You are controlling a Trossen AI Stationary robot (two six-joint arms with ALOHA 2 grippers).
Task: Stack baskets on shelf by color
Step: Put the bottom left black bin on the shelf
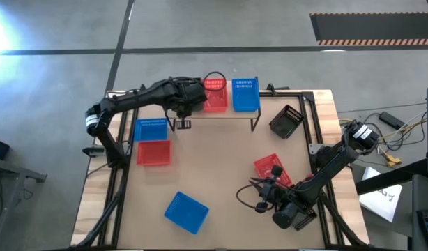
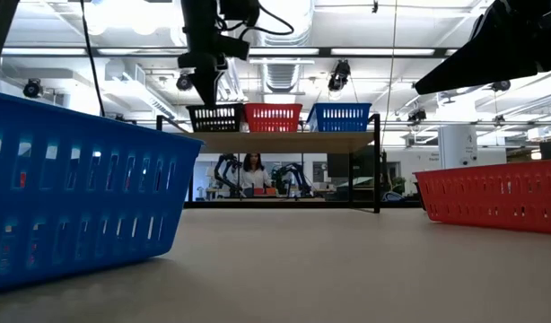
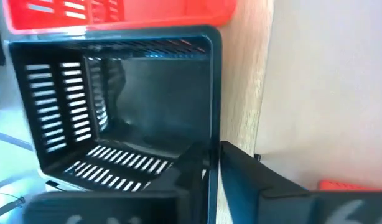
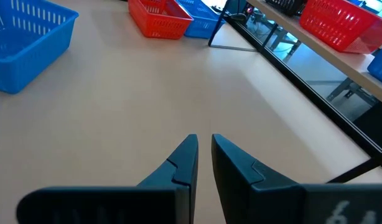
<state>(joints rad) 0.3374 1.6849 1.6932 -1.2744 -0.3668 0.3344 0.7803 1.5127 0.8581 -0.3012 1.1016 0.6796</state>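
Note:
The shelf (image 2: 284, 141) carries three baskets in a row. A black basket (image 2: 214, 117) is on its left end, a red basket (image 2: 273, 117) in the middle and a blue basket (image 2: 338, 116) on the right. All three rest on their bases. My left gripper (image 3: 213, 165) reaches down from above onto the black basket (image 3: 116, 99), shut on it. My right gripper (image 4: 204, 146) hovers shut over bare tabletop near the table's near right corner (image 1: 250, 192), touching nothing. Loose baskets lie on the table. My left gripper holds the black basket by the wall facing the table's near edge (image 3: 214, 134). One finger is inside the basket and one outside. The fingers come from above, pointing down. The basket stands upright with its base on the shelf plank, beside the red basket.
On the table lie a blue basket (image 1: 151, 129) and a red basket (image 1: 153, 152) at the left, and a blue basket (image 1: 186, 211) near the near edge. A red basket (image 1: 273, 169) is beside my right arm, and a black basket (image 1: 286, 120) lies tilted at the right. A person stands in the room behind.

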